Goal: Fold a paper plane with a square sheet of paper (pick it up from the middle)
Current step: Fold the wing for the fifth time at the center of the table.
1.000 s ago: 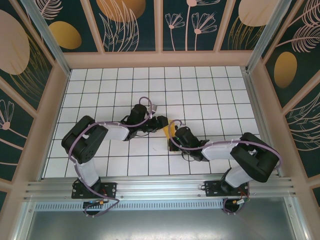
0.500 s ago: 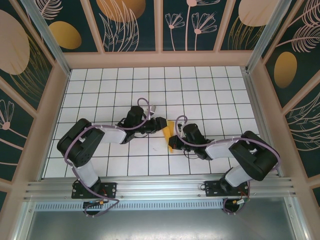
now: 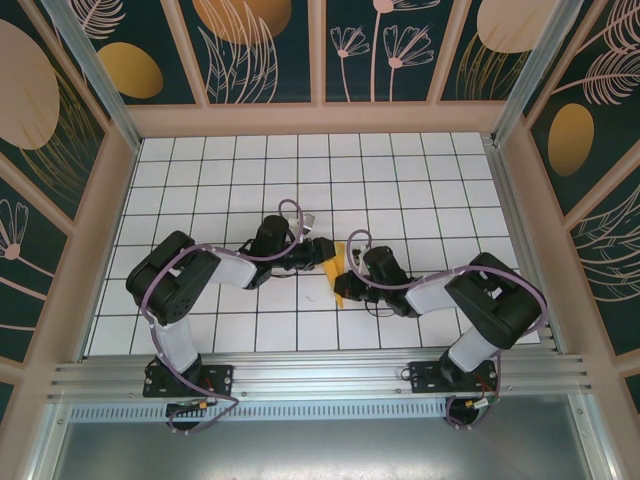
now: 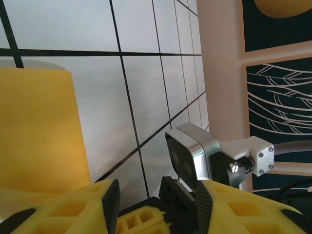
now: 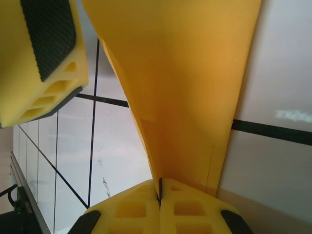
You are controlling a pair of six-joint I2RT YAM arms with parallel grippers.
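The square sheet of paper [image 3: 338, 268] is a creased orange-yellow shape held up off the tiled floor mid-table. My right gripper [image 3: 346, 287] is shut on its lower edge. In the right wrist view the paper [image 5: 180, 87] rises as a folded flap from the pinch of the right gripper [image 5: 160, 187]. My left gripper [image 3: 322, 250] sits just left of the paper, open, with nothing between its fingers. In the left wrist view the paper [image 4: 39, 131] stands to the left of the left gripper [image 4: 157, 196], beside one pad and outside the gap.
White floor tiles with black lines [image 3: 420, 190] stretch behind and to both sides. Beige frame walls [image 3: 320, 120] ring the floor, and an aluminium rail [image 3: 320, 375] runs along the near edge. The right wrist's camera housing [image 4: 195, 151] sits close ahead of the left fingers.
The right arm has shifted, carrying the paper slightly right and then back toward the left gripper. The left jaws have narrowed a little while staying beside the paper.
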